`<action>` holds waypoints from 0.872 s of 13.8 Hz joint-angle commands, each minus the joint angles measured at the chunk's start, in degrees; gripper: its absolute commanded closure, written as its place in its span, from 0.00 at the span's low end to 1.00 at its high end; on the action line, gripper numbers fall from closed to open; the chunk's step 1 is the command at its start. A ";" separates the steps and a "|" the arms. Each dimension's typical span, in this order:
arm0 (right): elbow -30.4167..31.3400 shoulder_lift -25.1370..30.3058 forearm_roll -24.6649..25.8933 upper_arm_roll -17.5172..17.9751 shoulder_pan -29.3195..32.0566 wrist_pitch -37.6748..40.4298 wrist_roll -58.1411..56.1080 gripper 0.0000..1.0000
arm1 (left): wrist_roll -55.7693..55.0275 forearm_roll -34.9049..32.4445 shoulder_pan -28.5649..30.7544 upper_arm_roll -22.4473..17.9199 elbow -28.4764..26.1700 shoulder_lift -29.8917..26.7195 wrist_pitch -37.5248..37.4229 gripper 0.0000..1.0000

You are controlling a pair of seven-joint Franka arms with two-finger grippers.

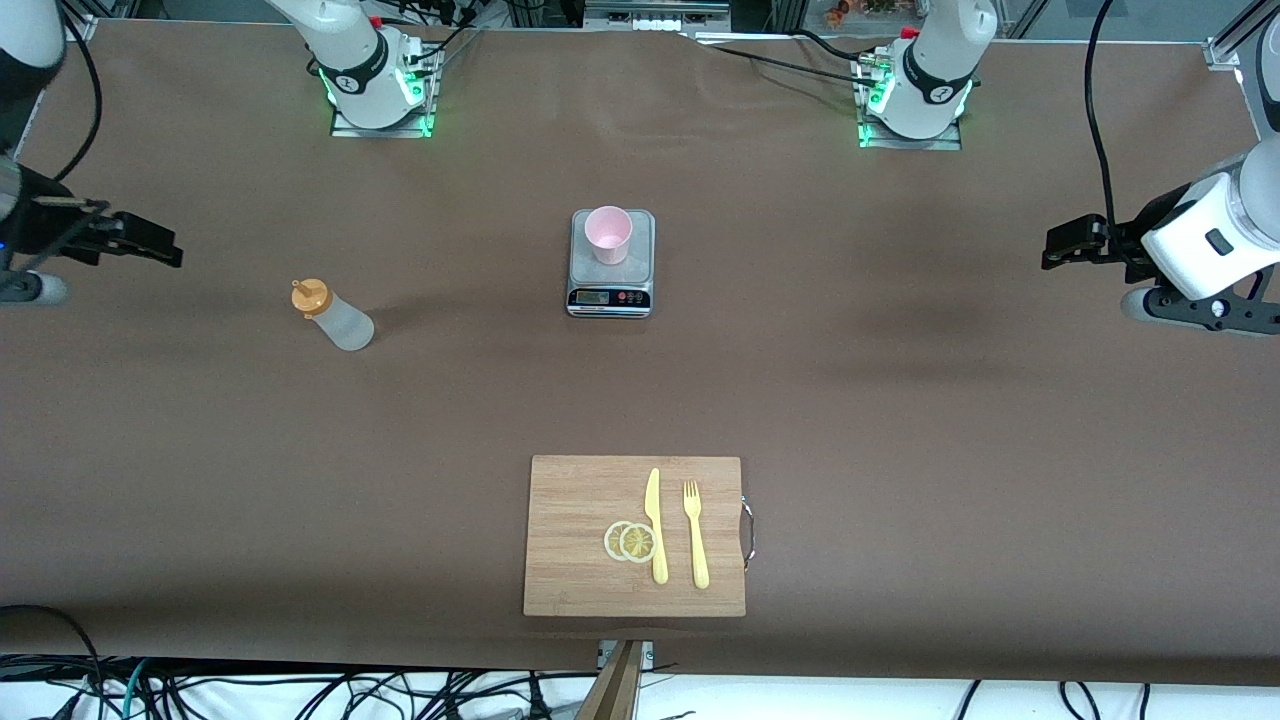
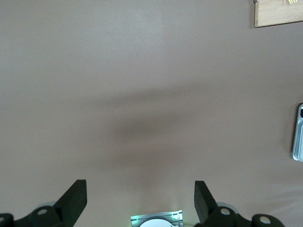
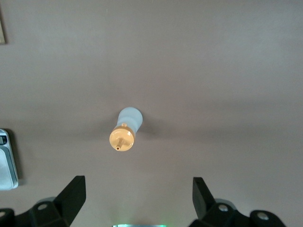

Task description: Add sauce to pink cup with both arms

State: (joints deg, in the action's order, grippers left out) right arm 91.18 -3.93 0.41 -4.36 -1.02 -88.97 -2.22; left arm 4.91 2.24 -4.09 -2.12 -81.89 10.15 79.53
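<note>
My left gripper (image 2: 140, 201) and right gripper (image 3: 134, 198) both hang with fingers apart, holding nothing. The pink cup (image 1: 608, 234) stands on the scale (image 1: 611, 290); the sauce bottle (image 1: 334, 315) stands upright toward the right arm's end from it. Any grasp should keep it vertical.

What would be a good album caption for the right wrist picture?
Open right end effector hovering above an upright sauce bottle on the brown table.

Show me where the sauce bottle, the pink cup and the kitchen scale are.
sauce bottle (image 1: 340, 322), front view, on its clear body.
pink cup (image 1: 608, 236), front view, on its inside.
kitchen scale (image 1: 610, 297), front view, on its display panel.
</note>
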 commanded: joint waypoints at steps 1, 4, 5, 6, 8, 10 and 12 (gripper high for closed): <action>-1.09 1.82 0.21 0.05 0.06 0.73 1.34 0.00 | 0.81 -1.36 -0.57 -0.17 1.82 0.75 -0.96 0.00; -0.65 2.44 0.21 0.05 0.41 0.99 1.60 0.00 | 0.81 -1.36 -0.66 -0.17 1.82 0.75 -0.96 0.00; -0.21 2.44 0.03 0.05 0.41 0.47 1.60 0.00 | 0.81 -1.36 -0.66 -0.17 1.91 0.75 -0.96 0.00; -0.03 2.44 -0.06 0.05 0.49 -0.49 2.47 0.00 | 0.81 -1.36 -0.66 -0.17 1.91 0.75 -0.96 0.00; 0.14 2.35 -0.76 0.05 0.85 -0.85 3.18 0.00 | 0.81 -1.45 -0.66 -0.17 1.91 0.75 -0.96 0.00; 0.14 2.35 -0.94 0.05 0.85 -0.94 3.27 0.00 | 0.81 -1.63 -0.57 -0.17 1.91 0.75 -0.96 0.00; 0.14 2.26 -0.94 0.14 0.85 -0.94 3.27 0.00 | 0.81 -1.71 -0.57 -0.17 1.91 0.75 -0.96 0.00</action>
State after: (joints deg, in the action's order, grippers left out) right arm 90.71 -2.26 0.24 -4.54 -0.71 -89.35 0.19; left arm 4.91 2.24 -4.20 -2.11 -81.88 10.15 79.53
